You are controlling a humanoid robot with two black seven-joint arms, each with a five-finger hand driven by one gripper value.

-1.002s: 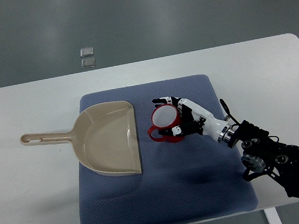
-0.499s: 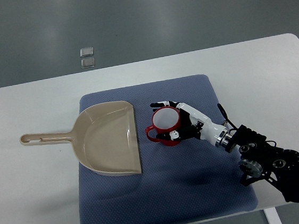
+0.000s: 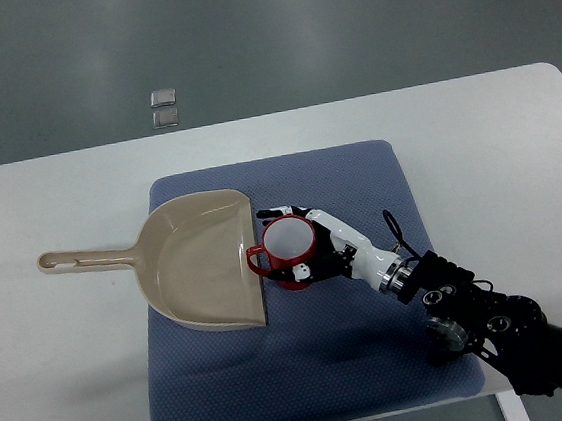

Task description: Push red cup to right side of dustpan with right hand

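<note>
The right hand [image 3: 310, 250] is reaching in from the lower right of the top view, its dark arm crossing the near right corner of the white table [image 3: 495, 138] and its white-shelled palm lying over the blue mat [image 3: 377, 361]. Its fingers [image 3: 279, 213] are curling around the red cup [image 3: 287, 252], cupping the far side and the near side of it, so the hand is grasping the cup rather than lying loose. The cup is standing upright on the mat with its pale inside showing from above, and its handle is pointing left. It is sitting just beside the open right edge of the beige dustpan [image 3: 201, 264], with the handle touching or nearly touching that edge; the view does not settle which. The dustpan is lying flat on the left part of the mat, its long handle sticking out to the left onto the bare table. On the grey floor beyond the table, two small clear squares [image 3: 164, 107] are lying one next to the other.
</note>
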